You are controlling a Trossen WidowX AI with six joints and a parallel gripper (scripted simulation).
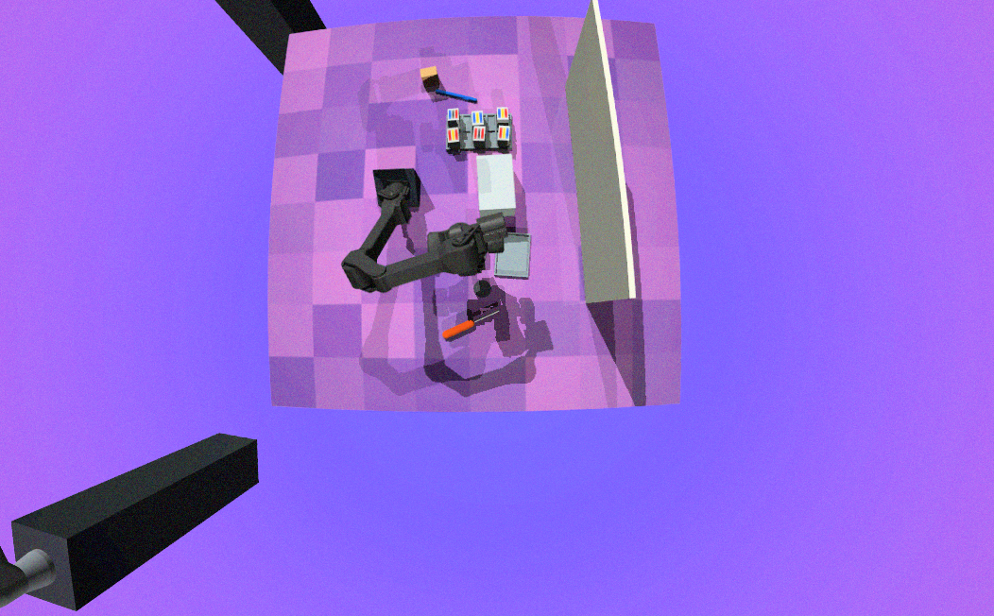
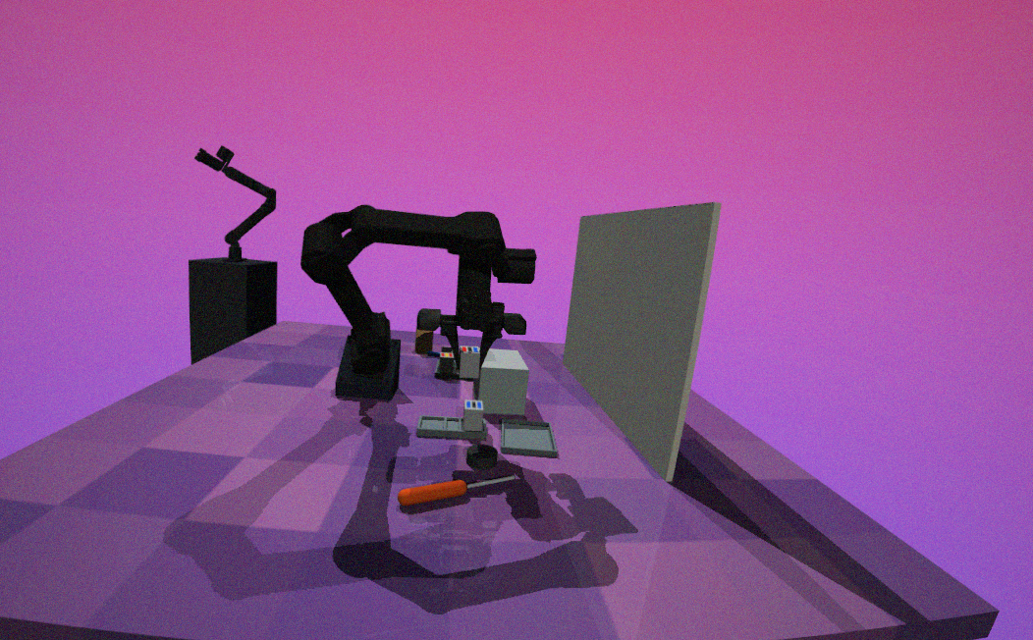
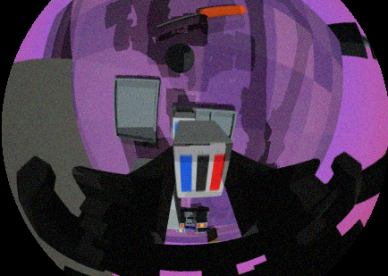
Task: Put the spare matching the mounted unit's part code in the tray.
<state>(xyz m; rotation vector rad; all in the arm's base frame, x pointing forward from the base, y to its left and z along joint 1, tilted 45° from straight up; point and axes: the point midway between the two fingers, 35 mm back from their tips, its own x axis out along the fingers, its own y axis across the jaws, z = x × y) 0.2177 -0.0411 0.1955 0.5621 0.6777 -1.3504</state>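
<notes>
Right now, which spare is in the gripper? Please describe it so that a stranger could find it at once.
Start at the tall grey panel; a flat grey tray lies near its foot. Left of the tray, the black arm's gripper hangs above the table, shut on a small pale spare. Its label shows blue, black and red stripes, and unlike the other spare it stands on nothing.

Checkered purple table (image 1: 317, 229). Lying on it: orange-handled screwdriver (image 2: 433, 492), small black puck (image 2: 481, 455) just behind it, shallow grey tray (image 2: 528, 439), flat grey holder (image 2: 439, 426) with one striped spare (image 2: 473, 413) standing in it, pale block (image 2: 502, 381), tall grey panel (image 2: 635, 334), arm's black base (image 2: 367, 380).
</notes>
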